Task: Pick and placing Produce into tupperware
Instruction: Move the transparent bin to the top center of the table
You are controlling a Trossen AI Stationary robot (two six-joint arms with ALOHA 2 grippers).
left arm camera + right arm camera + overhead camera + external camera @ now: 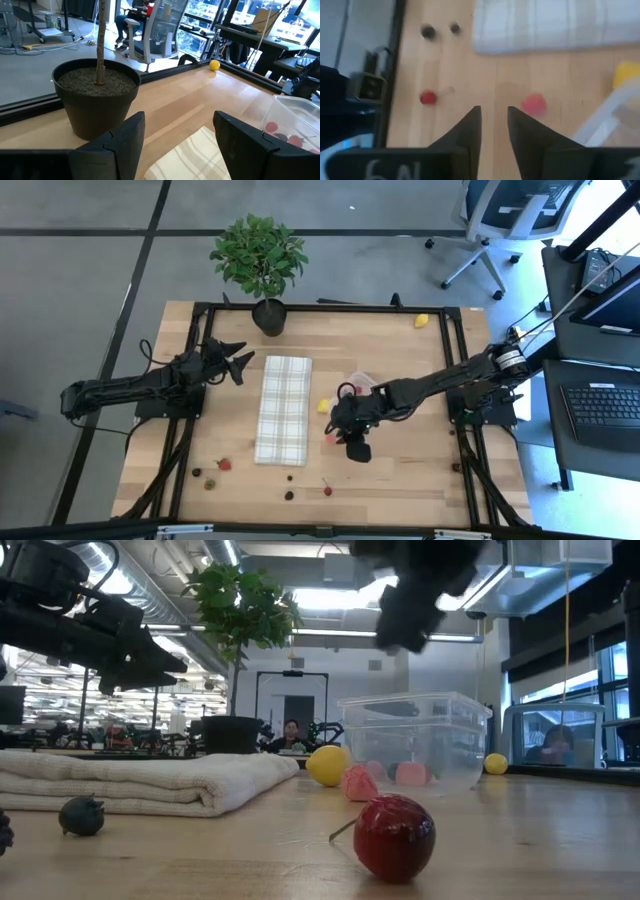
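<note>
While the left tool (243, 363) waits over the bench's far left part, next to the plant pot (269, 317), its fingers (125, 137) stand spread apart with nothing between them. Its wrist view looks past the pot at the cloth (192, 157) and the tub (295, 117).

The right tool (358, 448) hangs above the bench's middle, just on the near side of the tub (361, 383), and points down and to the left. Its two fingers (470, 127) stand close together with a narrow gap, and nothing shows between them; whether they count as open or closed I cannot tell. In the right wrist view a pink piece (534, 104) lies on the wood beyond the fingertips, apart from them, near the tub's wall.

The tub is clear and sits right of the folded cloth (284, 408), near the bench's centre. A few red and pink pieces (272, 127) lie inside it. A yellow piece (323, 405) rests between cloth and tub, and another yellow one (421, 321) sits by the far edge. More produce is scattered along the near edge: a red cherry with a stem (327, 489), a dark piece (289, 495), and a red piece (224, 464) with dark ones toward the near left corner.
</note>
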